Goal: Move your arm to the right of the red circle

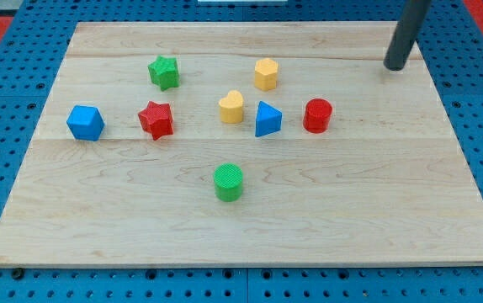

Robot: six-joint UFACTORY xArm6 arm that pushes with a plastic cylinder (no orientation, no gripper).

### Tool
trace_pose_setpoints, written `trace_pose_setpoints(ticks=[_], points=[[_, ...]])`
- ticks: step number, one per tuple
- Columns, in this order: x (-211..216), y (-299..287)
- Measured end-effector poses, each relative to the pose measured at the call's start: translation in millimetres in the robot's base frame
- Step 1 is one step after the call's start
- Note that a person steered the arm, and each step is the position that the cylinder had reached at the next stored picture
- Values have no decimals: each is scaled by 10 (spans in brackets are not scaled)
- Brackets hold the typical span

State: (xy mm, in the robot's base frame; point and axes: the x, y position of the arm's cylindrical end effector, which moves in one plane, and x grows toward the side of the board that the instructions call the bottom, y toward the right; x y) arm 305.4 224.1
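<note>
The red circle point(317, 115) is a short red cylinder standing right of the board's middle. My tip point(395, 66) is the lower end of a dark rod coming down from the view's top right. It rests on the board up and to the right of the red circle, well apart from it. A blue triangle point(267, 119) sits just left of the red circle, close but not touching.
A yellow heart point(231, 107), a yellow hexagon point(265, 74), a green star point(164, 72), a red star point(156, 119), a blue cube point(85, 123) and a green cylinder point(228, 182) lie on the wooden board point(410, 185). Blue pegboard surrounds the board.
</note>
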Motion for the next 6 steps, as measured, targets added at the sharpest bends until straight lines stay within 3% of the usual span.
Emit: trace_pose_setpoints(ticks=[4,5,6], points=[[1199,-535],[1201,-527],[1339,-875]])
